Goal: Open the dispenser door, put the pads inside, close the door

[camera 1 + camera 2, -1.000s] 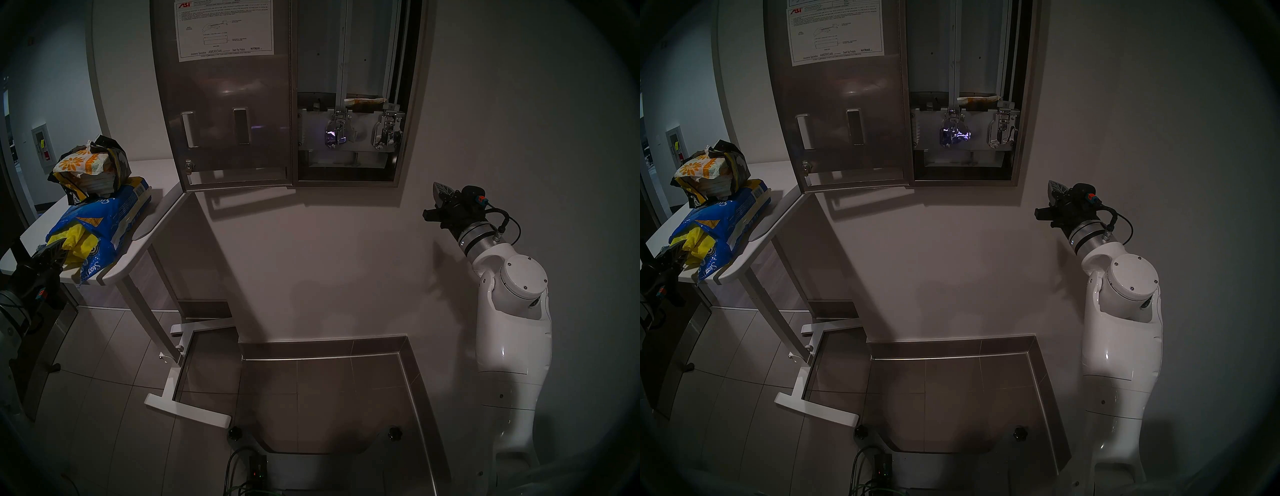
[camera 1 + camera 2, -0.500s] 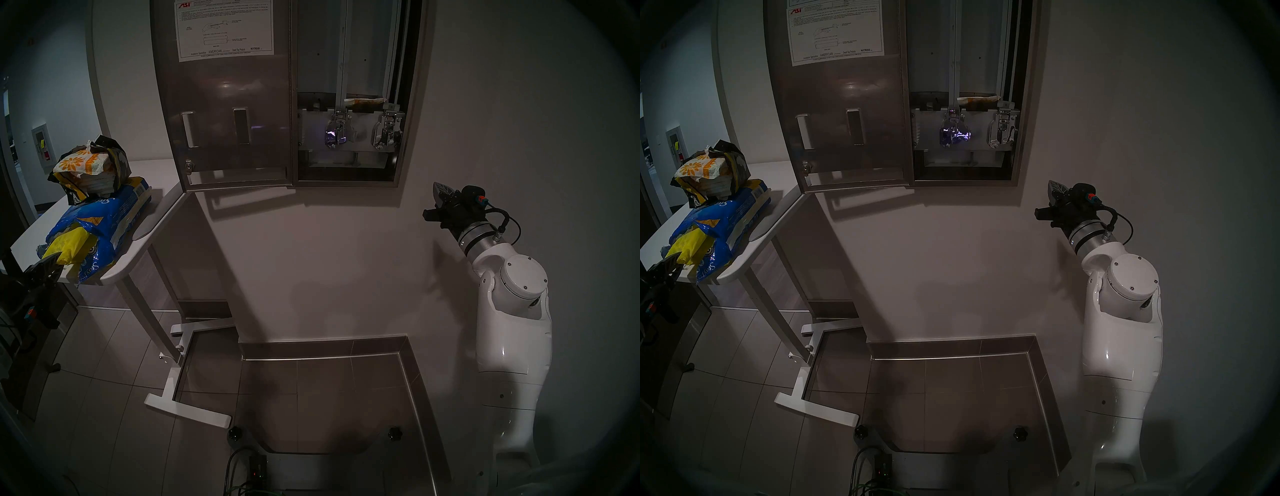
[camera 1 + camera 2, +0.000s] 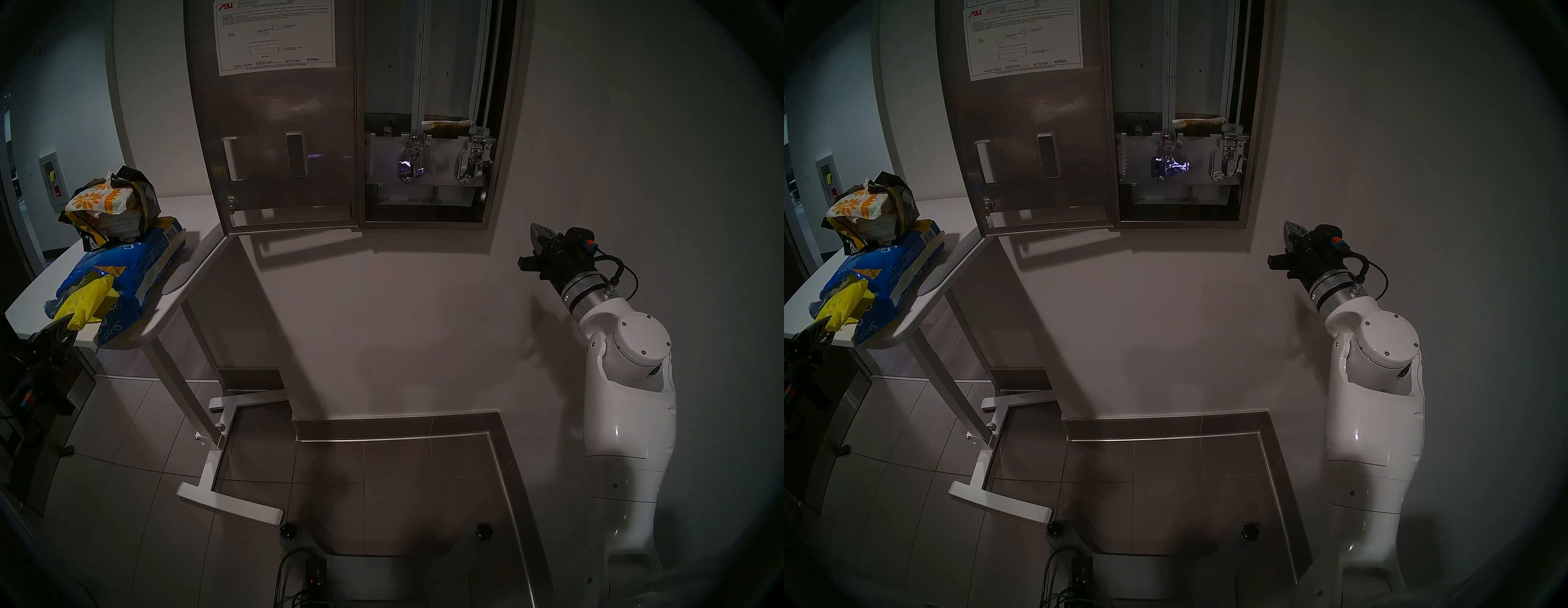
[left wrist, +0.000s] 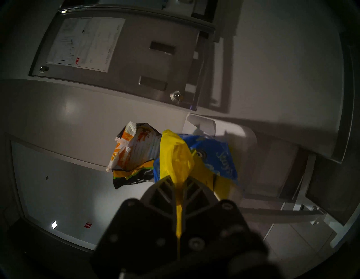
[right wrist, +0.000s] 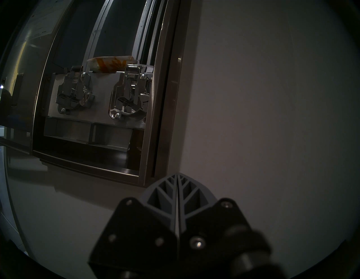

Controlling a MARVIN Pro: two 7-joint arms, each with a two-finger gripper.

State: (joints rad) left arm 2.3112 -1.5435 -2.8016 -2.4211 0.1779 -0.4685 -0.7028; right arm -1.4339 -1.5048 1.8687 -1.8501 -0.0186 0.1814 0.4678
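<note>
My left tool [image 4: 178, 181] is clenched on a bright yellow wrapped pad [image 4: 176, 155], at seven o'clock from the torn blue plastic bag [image 3: 123, 271] on the white worktop [image 3: 199, 254]. My right tool [image 5: 177, 177] hangs clamped empty at four o'clock of the tall steel wall dispenser [image 3: 428, 170]. Its brushed-steel door [image 3: 275, 127] stands wide open at nine o'clock, with an orange-flowered pad [image 3: 445, 124] in the right chute.

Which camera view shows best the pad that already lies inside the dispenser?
The right wrist view: the orange-flowered pad looks large there, lying flat above the right chrome lever. Both head views show it only as a small, dim strip. The left wrist view does not show it.
</note>
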